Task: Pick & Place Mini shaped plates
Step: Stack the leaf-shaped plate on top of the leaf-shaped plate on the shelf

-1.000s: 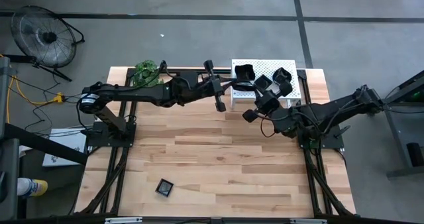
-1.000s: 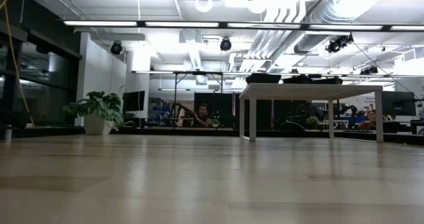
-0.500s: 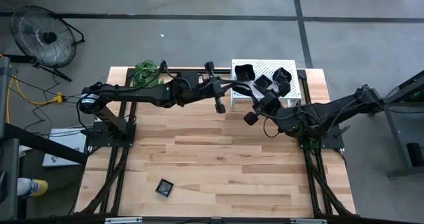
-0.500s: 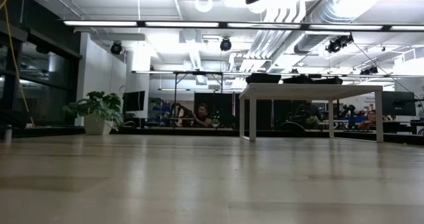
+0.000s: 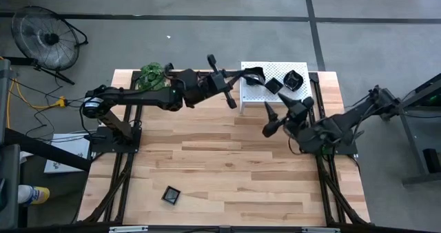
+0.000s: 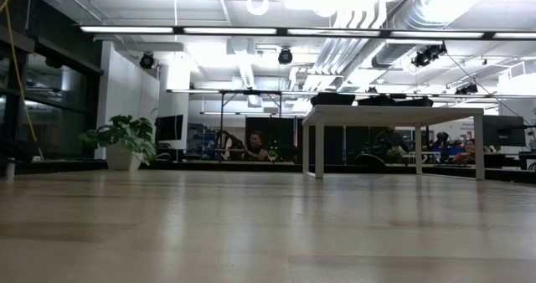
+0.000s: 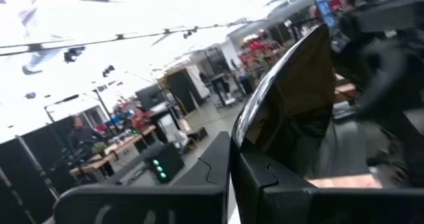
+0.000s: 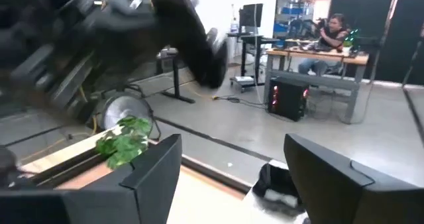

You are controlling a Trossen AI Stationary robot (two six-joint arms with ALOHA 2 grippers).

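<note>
Between left fingers (image 7: 228, 177), half-hidden black plate (image 7: 291, 105), edges cut off.

A round black floor fan (image 5: 45, 34) stands on the grey concrete off the pale wooden slatted table (image 5: 207, 171). A small green leafy plant (image 5: 153, 72) sits at its far edge, beside a white perforated rack (image 5: 256, 95).

The left gripper (image 7: 233, 177) has its two dark fingers (image 7: 199, 168) pressed close on a glossy black mini plate (image 7: 291, 98), which stands on edge above them, tilted, its shiny face reflecting the room. Behind it, a blurred dark arm (image 7: 391, 58) crosses. Beyond lies a bright hall with desks and a person (image 7: 79, 134).
</note>
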